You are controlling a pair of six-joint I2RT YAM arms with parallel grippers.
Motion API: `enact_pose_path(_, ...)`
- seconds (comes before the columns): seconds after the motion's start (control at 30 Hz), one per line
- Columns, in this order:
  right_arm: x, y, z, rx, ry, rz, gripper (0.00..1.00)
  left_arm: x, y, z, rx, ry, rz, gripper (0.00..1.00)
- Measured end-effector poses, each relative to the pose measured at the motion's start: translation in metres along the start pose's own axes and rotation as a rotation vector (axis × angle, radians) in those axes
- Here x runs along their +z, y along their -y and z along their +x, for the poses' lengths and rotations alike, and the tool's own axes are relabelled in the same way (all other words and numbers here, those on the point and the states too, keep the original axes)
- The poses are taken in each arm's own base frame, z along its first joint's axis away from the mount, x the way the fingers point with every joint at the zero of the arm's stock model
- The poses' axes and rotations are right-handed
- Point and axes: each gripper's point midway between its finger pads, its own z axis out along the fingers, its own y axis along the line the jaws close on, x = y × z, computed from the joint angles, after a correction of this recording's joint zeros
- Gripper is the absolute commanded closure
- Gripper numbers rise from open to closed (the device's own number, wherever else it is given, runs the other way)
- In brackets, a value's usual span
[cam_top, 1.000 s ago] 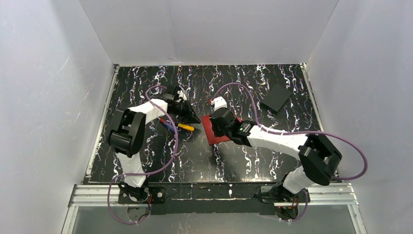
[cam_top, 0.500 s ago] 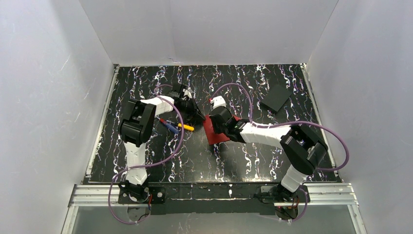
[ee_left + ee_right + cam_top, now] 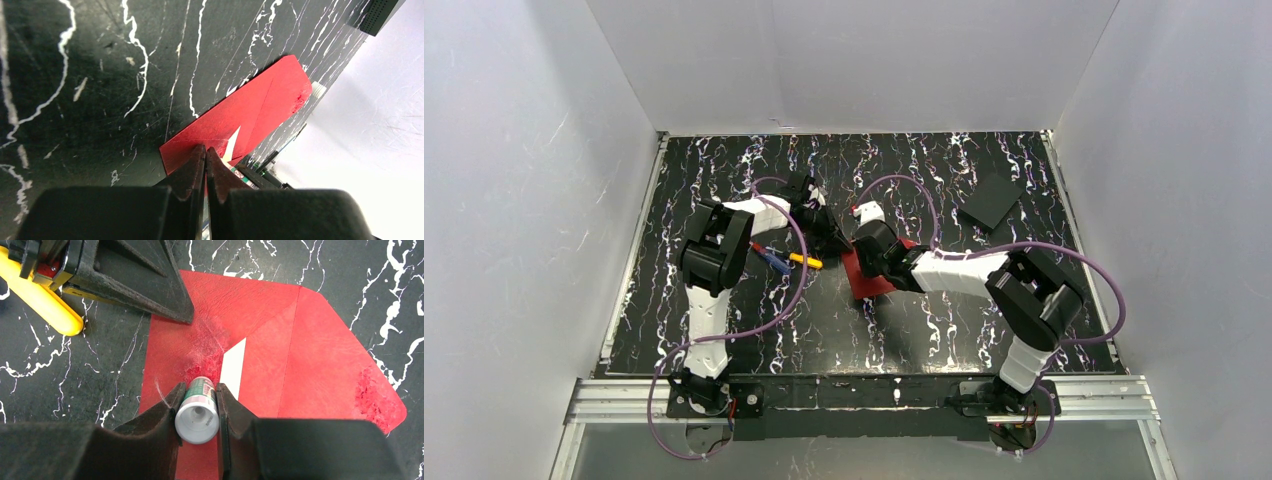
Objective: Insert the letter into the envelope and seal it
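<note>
The envelope point(image 3: 280, 365) lay flat on the black marbled table point(image 3: 944, 320), near its middle, with its pointed flap folded open and two darker stained patches on the red paper. We saw only a narrow white sliver of the letter point(image 3: 234, 367) at the envelope's mouth; the rest was tucked inside. The right gripper point(image 3: 198, 388) was clamped partway on a glue stick point(image 3: 198, 410), tip down on the envelope beside that sliver. The left gripper point(image 3: 205, 150) was fully closed with nothing between its fingers, its tips on the envelope's corner. A yellow object point(image 3: 47, 302) lay just beside, and a black square box point(image 3: 991, 199) well apart.
</note>
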Motion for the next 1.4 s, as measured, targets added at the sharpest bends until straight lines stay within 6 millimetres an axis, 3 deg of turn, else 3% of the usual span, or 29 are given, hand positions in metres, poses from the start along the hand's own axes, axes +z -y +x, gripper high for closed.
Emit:
enact_pose_path(0.6,0.020,0.003,-0.016,-0.070,0.106,0.044,0.99,-0.003,-0.006,0.000,0.012,-0.037,-0.071,1.00)
enact_pose_path(1.2,-0.017,-0.014,0.021,-0.119,-0.065,-0.151,0.99,0.000,-0.005,-0.002,-0.186,-0.020,-0.089,1.00)
enact_pose_path(1.4,-0.012,-0.014,0.017,-0.122,-0.026,-0.142,0.99,0.000,-0.005,-0.001,-0.187,-0.024,-0.080,1.00)
